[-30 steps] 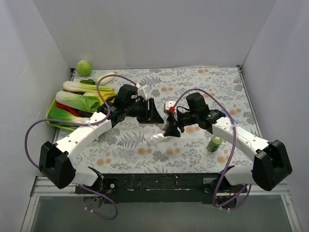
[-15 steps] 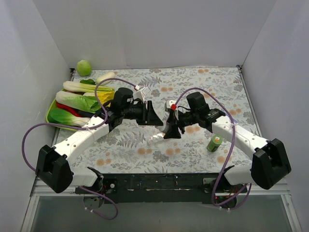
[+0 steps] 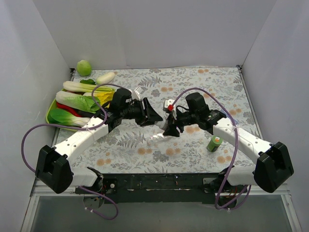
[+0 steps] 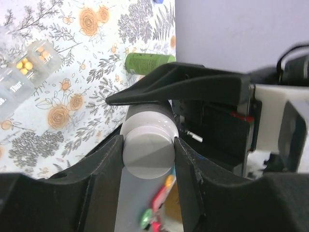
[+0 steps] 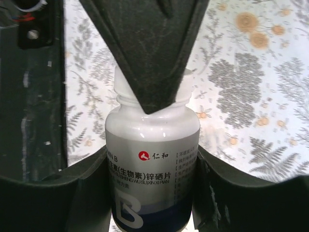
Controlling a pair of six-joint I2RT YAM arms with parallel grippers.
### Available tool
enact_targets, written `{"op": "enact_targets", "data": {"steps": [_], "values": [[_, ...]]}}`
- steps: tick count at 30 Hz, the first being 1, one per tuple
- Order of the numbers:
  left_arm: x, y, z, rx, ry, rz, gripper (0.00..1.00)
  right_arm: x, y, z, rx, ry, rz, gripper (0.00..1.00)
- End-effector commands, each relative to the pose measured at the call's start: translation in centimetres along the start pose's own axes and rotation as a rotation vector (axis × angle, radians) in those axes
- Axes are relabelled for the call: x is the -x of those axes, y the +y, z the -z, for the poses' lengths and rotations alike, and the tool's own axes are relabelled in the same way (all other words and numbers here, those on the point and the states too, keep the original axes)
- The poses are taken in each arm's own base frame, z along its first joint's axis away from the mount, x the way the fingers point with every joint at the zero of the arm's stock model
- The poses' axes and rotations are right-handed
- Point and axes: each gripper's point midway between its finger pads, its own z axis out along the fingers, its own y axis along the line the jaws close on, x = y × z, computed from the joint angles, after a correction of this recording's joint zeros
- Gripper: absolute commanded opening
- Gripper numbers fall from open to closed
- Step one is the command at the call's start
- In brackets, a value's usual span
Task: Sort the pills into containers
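You'll find the white bottle (image 5: 152,164) is glossy plastic with a smooth, shiny label; its cap (image 4: 148,155) is smooth matt plastic; left gripper (image 4: 148,139) fingers (image 4: 99,179) are matt black plastic, faintly grainy; containers (image 4: 19,79) are clear glossy plastic; worktop (image 3: 203,82) looks like matt printed cloth.

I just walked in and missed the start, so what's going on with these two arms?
The two arms meet mid-table at one white pill bottle. The right gripper clamps the bottle's body while the left gripper grips its white cap, seemingly to twist it off. The clear pill box lies on the table below them, with yellow pills in some compartments. A small green bottle sits to the right.
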Motion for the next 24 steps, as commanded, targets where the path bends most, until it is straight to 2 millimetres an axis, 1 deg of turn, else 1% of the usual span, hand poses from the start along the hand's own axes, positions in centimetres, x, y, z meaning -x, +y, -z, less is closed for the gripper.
{"op": "enact_targets", "data": {"steps": [1, 2, 3, 4, 5, 6, 7, 10, 12, 13, 15, 16, 18, 19, 20, 24], "values": [[0.0, -2.8, 0.9, -0.039, -0.047, 0.227, 0.00, 2.7, -3.4, 0.5, -0.223, -0.016, 0.190, 0.01], [0.2, -3.0, 1.0, -0.039, -0.057, 0.283, 0.00, 2.8, -3.8, 0.6, -0.252, -0.007, 0.198, 0.01], [-0.1, -3.3, 0.9, -0.036, -0.055, 0.303, 0.00, 3.0, -3.9, 0.5, -0.260, -0.007, 0.207, 0.01], [0.1, -3.1, 0.6, -0.017, -0.072, 0.336, 0.00, 3.1, -4.1, 0.5, -0.272, -0.005, 0.213, 0.01], [0.3, -3.6, 0.6, -0.018, -0.081, 0.373, 0.00, 3.1, -4.5, 0.7, -0.296, 0.001, 0.219, 0.01], [-0.1, -3.5, 0.3, -0.002, -0.073, 0.401, 0.00, 3.1, -4.6, 0.6, -0.304, 0.004, 0.226, 0.01], [0.2, -3.3, 0.2, 0.017, -0.096, 0.430, 0.00, 3.2, -4.7, 0.6, -0.314, 0.007, 0.231, 0.01], [0.5, -4.1, 0.5, 0.011, -0.134, 0.492, 0.00, 3.1, -5.4, 0.8, -0.355, 0.020, 0.248, 0.01], [0.9, -4.2, 0.6, 0.017, -0.168, 0.533, 0.00, 2.9, -5.9, 1.1, -0.388, 0.030, 0.255, 0.01], [1.0, -4.4, 0.8, 0.012, -0.174, 0.541, 0.04, 2.7, -6.1, 1.2, -0.396, 0.036, 0.260, 0.01], [1.1, -5.1, 1.0, -0.005, -0.176, 0.543, 0.09, 2.8, -6.1, 1.3, -0.401, 0.033, 0.266, 0.01], [1.1, -5.5, 1.1, -0.012, -0.175, 0.540, 0.14, 2.6, -6.0, 1.2, -0.394, 0.034, 0.263, 0.01], [1.2, -5.9, 1.3, -0.027, -0.176, 0.530, 0.29, 2.7, -5.6, 0.9, -0.368, 0.023, 0.256, 0.01], [1.2, -6.1, 1.4, -0.033, -0.176, 0.521, 0.43, 2.8, -5.4, 0.7, -0.354, 0.016, 0.255, 0.01], [1.2, -6.3, 1.5, -0.040, -0.173, 0.511, 0.48, 2.9, -4.9, 0.4, -0.323, 0.003, 0.248, 0.01], [0.9, -6.8, 1.8, -0.062, -0.163, 0.471, 0.69, 3.0, -3.7, -0.1, -0.256, -0.020, 0.235, 0.01]]}}
